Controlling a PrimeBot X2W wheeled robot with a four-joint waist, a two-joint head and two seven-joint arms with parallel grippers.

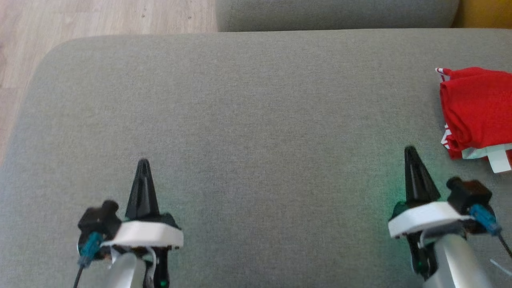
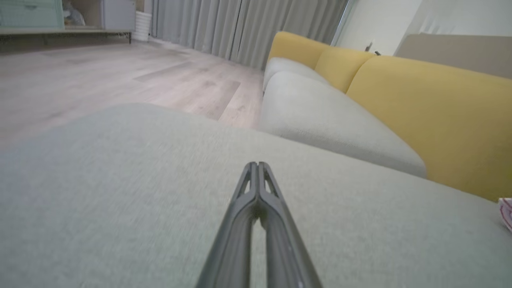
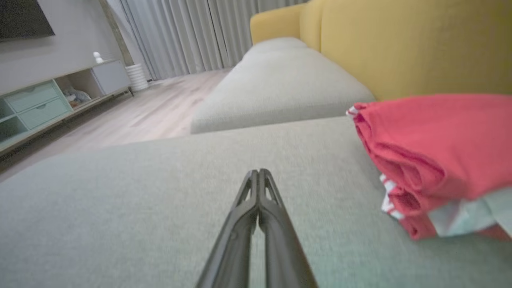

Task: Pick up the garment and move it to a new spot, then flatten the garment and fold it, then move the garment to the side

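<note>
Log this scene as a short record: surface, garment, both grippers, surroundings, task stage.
surface: wide grey fabric sofa cushion
garment: red cloth garment with white trim, folded into a bundle, lying at the cushion's far right
left gripper: shut, holding nothing, over the cushion's left part
right gripper: shut, holding nothing, left of the garment and apart from it
surroundings: yellow fabric sofa backrest; pale wooden floor
task stage: garment appears folded and set to the side

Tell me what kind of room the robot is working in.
Most likely a home living room: a grey sofa seat with yellow back cushions, a low cabinet with drawers along the wall, and floor-length curtains over a wood floor.
</note>
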